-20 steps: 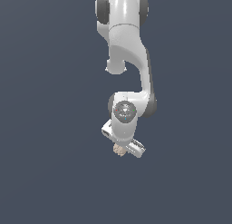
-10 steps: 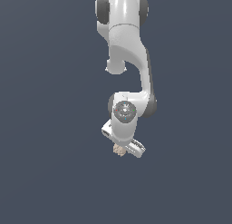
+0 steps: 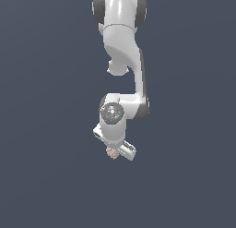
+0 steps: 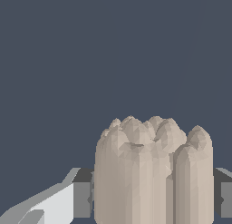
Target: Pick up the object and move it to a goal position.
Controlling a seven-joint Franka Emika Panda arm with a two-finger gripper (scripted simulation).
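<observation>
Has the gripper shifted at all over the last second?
Yes. The gripper, shut on the tan object, has shifted slightly left in the exterior view relative to the arm's top joint.

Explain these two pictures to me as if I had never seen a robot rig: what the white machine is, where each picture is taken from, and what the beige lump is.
These are simulator renders, not photographs. The white machine is a jointed robot arm, seen in the exterior view from a camera off the arm. At its lower end is the gripper, a two-fingered clamp. The other picture comes from a camera on the wrist, looking along the fingers. The tan, ridged, walnut-like object sits between them, held. No table shows, only a flat dark backdrop.
</observation>
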